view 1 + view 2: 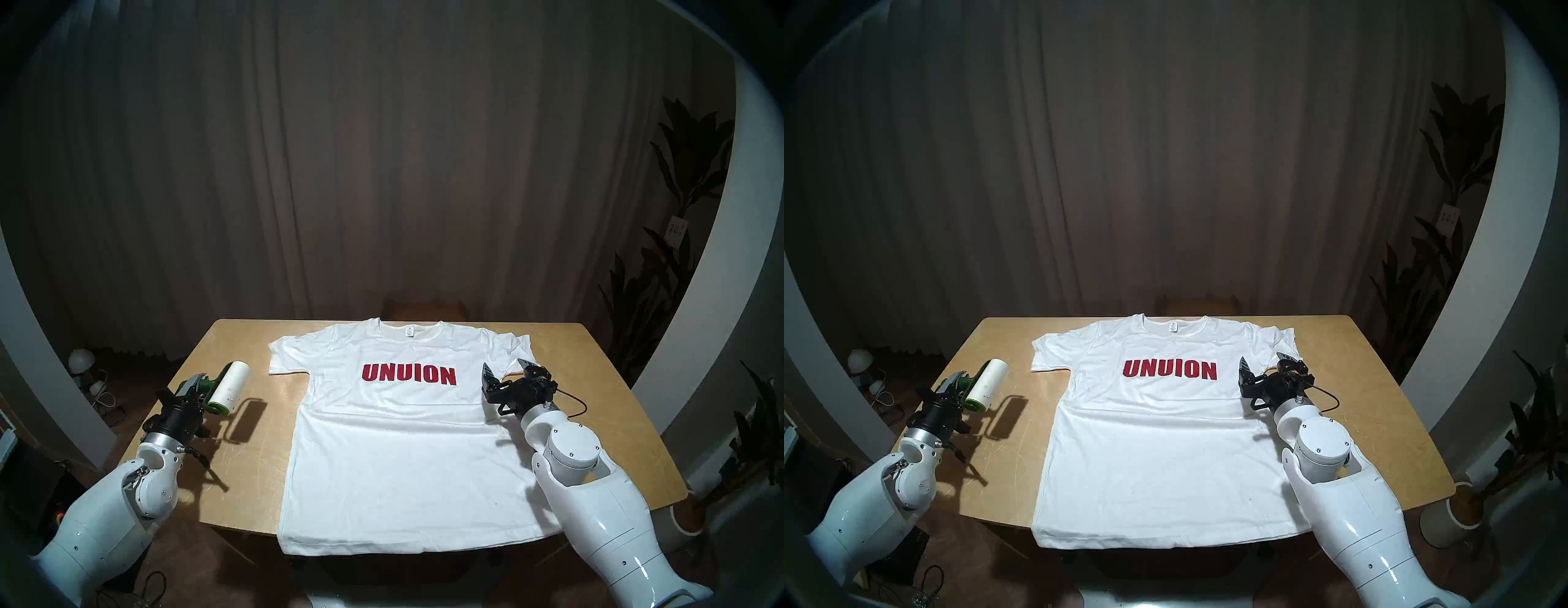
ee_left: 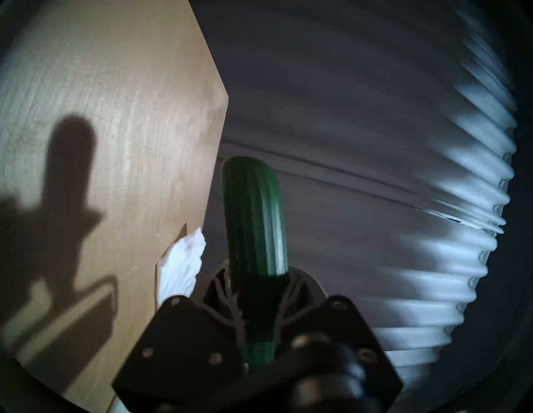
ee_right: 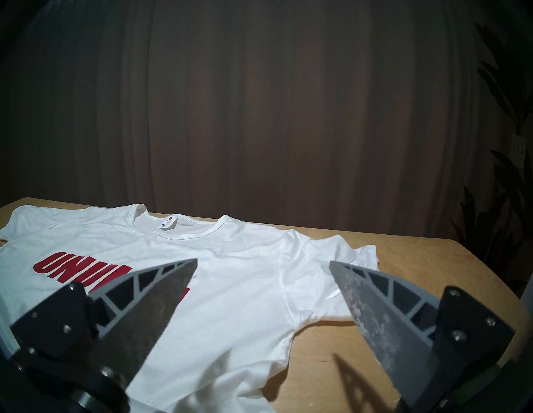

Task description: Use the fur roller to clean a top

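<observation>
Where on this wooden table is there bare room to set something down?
Bare strips of the tan wooden table flank the white T-shirt with red lettering. The right strip, beyond the open right gripper, is wider. The left strip is crowded by the left gripper holding the green-handled white lint roller.

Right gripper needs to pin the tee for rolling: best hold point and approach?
Take the T-shirt at its right sleeve, coming from the table's right edge. The sleeve lies flat with its hem free beside bare table, directly ahead of the open right gripper.
</observation>
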